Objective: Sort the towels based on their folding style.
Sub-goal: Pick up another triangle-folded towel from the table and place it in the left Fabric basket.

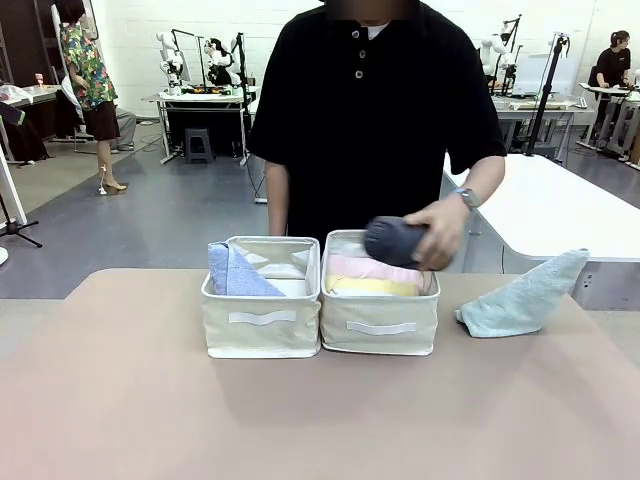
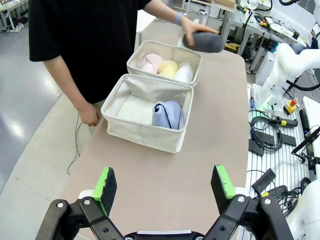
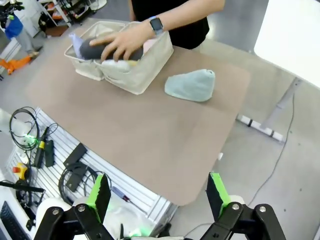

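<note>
**Front view.** The beige bench (image 1: 320,420) carries two cream baskets, touching side by side. The left basket (image 1: 262,335) holds the lavender-blue cone towel (image 1: 235,272) against its left wall. The right basket (image 1: 380,340) shows the pink roll (image 1: 372,267) with the yellow roll (image 1: 368,287) just nearer. The person's hand (image 1: 443,235) grips the dark grey roll (image 1: 392,241) above this basket's far side. The pale teal towel (image 1: 525,297) lies on the bench to the right, apart from the baskets. Each basket front bears a white strip. Behind are a grey floor, white tables and other work stations.

**Left wrist view.** The left tool (image 2: 164,182) stands wide, holding nothing, above the bench's left end. From here a white roll (image 2: 185,73) shows in the right basket, beside the yellow one on its near side; the basket's front wall hides it in the front view. The lavender-blue towel sits alone in its basket. Cables and black boxes lie on a slatted surface beside the bench.

**Right wrist view.** The right tool (image 3: 159,192) stands wide and empty, beyond the bench's near right corner. The teal towel rests in a peaked mound, just right of the baskets. A dark watch (image 3: 156,24) is on the person's wrist.
</note>
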Motion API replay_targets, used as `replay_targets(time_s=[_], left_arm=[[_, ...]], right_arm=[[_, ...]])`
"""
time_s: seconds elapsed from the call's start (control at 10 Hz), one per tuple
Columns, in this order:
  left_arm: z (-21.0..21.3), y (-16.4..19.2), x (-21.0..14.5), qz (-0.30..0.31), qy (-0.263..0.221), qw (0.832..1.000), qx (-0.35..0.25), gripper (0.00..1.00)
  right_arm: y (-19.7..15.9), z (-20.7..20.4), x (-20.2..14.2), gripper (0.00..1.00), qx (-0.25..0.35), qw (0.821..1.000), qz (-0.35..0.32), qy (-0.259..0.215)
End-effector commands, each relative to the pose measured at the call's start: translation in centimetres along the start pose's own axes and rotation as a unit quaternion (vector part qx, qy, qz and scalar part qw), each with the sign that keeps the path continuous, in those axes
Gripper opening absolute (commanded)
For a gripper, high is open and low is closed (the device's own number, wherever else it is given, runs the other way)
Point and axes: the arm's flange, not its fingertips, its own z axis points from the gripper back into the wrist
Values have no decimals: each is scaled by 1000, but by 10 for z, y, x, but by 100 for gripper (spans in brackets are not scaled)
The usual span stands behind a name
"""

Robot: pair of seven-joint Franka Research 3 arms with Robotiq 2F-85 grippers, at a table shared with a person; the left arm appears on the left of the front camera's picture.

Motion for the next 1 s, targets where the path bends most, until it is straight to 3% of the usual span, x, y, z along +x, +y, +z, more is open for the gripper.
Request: replay_targets(time_s=[0.0, 0.3, 0.6, 0.9], left_arm=[[0, -1, 1, -1, -1, 1000, 3, 98], [0, -1, 1, -1, -1, 1000, 3, 98], [0, -1, 1, -1, -1, 1000, 3, 98], [0, -1, 1, -1, -1, 1000, 3, 98]], right_arm=[[-9, -9, 6, 100, 6, 1000, -23, -7], [4, -61, 50, 100, 0, 1000, -8, -8], [5, -181, 119, 100, -82, 997, 5, -7], [-19, -248, 130, 100, -74, 997, -3, -13]])
